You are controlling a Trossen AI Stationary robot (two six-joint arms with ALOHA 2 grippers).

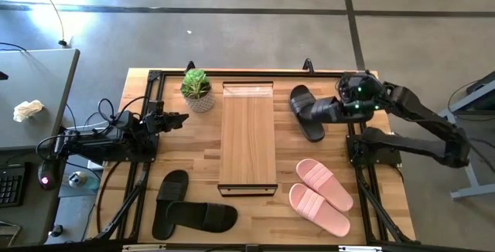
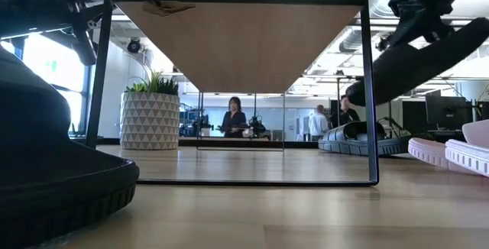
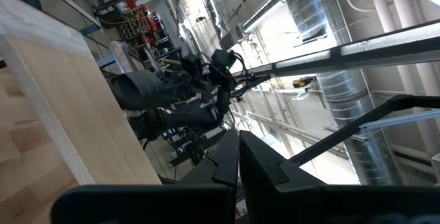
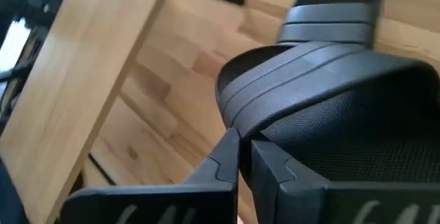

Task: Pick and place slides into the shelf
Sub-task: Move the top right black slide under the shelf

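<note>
The light-wood shelf (image 1: 247,140) stands in the middle of the table. My right gripper (image 1: 339,108) is to its right at the far side, shut on a black slide (image 2: 420,58) that hangs tilted in the air. A second black slide (image 1: 304,117) lies flat on the table under it. Two pink slides (image 1: 321,196) lie on their soles at the near right, and two more black slides (image 1: 186,208) at the near left. My left gripper (image 1: 179,119) is shut on nothing, raised at the shelf's left. My right gripper holds the black slide at the edge of its wide strap (image 4: 230,117), pinched between the two fingers. The fingers slant down from the table's right side. The slide is lifted clear, tilted with its free end lower, above the other black slide (image 4: 337,4).
A potted plant (image 1: 197,90) in a white patterned pot stands by the shelf's far left corner. Black frame rails (image 1: 147,128) run along the table's left and right sides. People stand in the room beyond the table (image 2: 233,115).
</note>
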